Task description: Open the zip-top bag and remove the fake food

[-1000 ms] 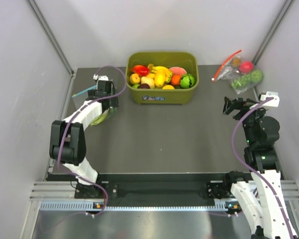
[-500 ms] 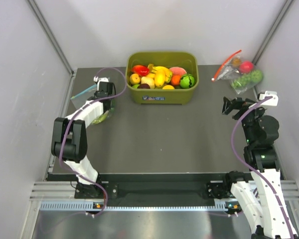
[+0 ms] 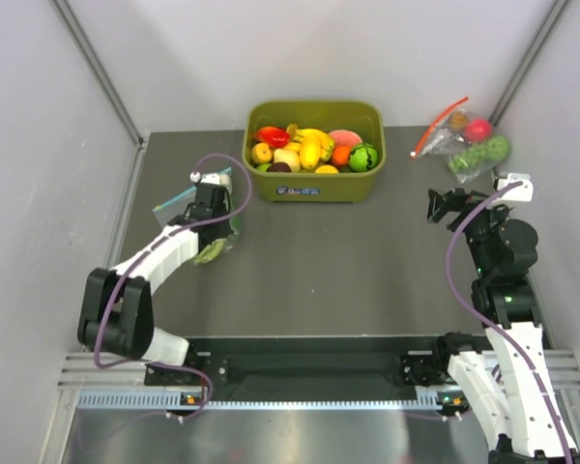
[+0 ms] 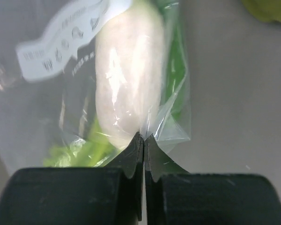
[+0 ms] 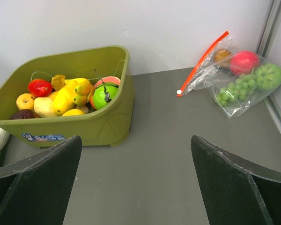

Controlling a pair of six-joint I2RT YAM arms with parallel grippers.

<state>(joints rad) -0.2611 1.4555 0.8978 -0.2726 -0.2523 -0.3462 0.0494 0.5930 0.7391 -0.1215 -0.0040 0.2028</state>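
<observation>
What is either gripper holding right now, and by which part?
The left gripper pinches the zip-top bag by a fold of clear film beside the white radish. The right gripper is open, holding nothing.

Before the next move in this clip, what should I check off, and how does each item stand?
1. Left gripper shut on the zip-top bag: ok, jaws pinch an edge of film.
2. Grip clear of the fake food: ok, only plastic between the jaws.
3. Right gripper open: ok.
4. Right gripper near the bag: not ok, it is far off to the right.
5. Zip strip opened: cannot tell.
6. Food out of the bag: not ok, it lies inside.
</observation>
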